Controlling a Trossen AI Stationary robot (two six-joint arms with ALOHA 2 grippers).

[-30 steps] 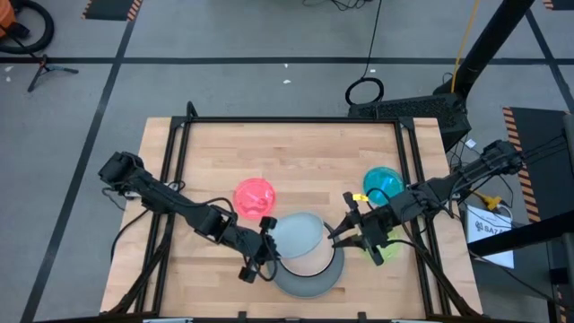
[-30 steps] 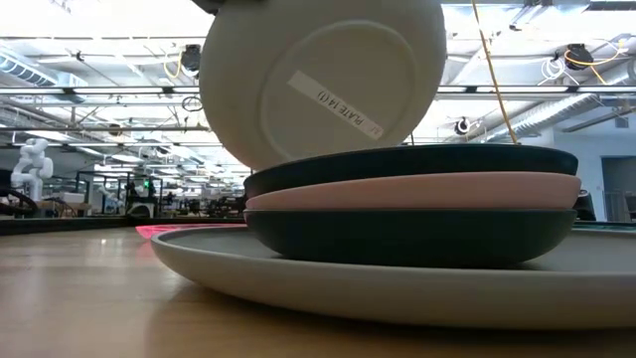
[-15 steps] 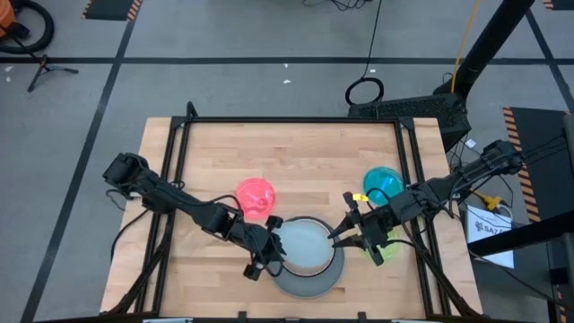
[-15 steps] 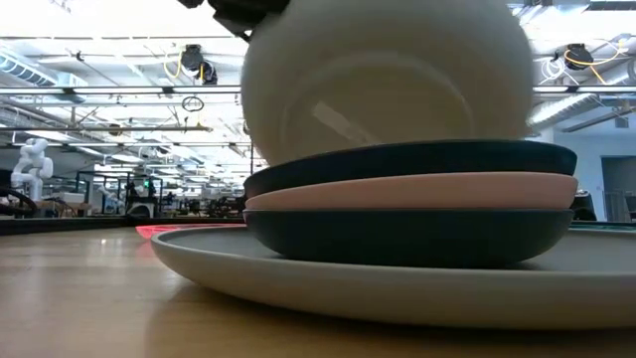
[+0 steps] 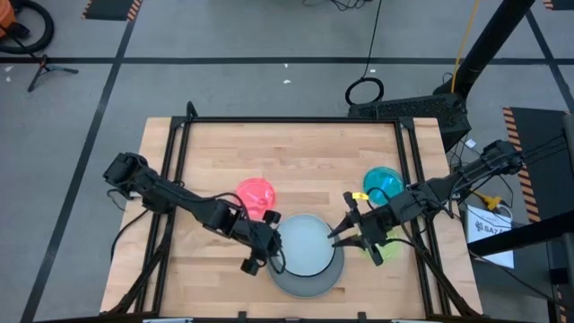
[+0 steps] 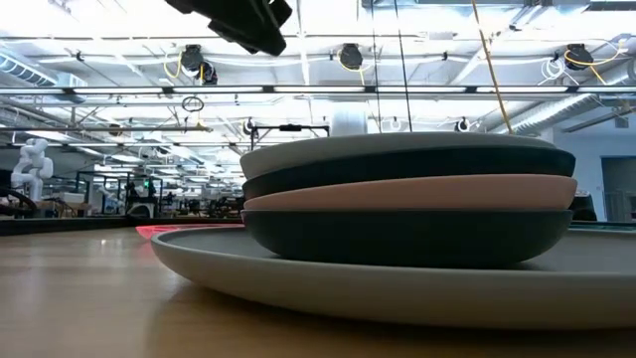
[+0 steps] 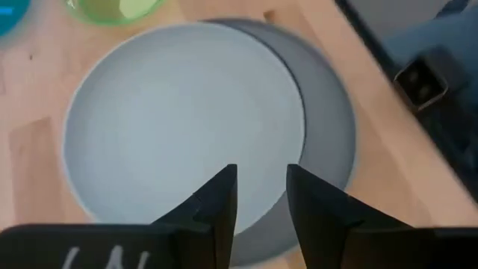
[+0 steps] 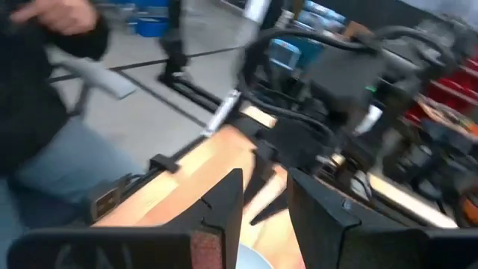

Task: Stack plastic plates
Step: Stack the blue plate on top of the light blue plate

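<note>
Pale blue plate (image 5: 307, 245) sits on top of the stack on the large grey plate (image 5: 309, 280), near the table's front edge. Left gripper (image 5: 265, 252) hovers at its rim, fingers narrowly parted, empty. Right gripper (image 5: 345, 233) waits just beside, also slightly parted.

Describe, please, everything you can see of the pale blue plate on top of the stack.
The pale blue plate is round, shallow and matte, plastic by its look, with a plain, empty inside. It lies level and right side up as the top of the stack, directly on a dark plate, with a pink plate and another dark one below, all on the large grey plate. It sits toward the grey plate's far edge. The left gripper is at its near left rim, jaws slightly apart, apparently not gripping it.
</note>
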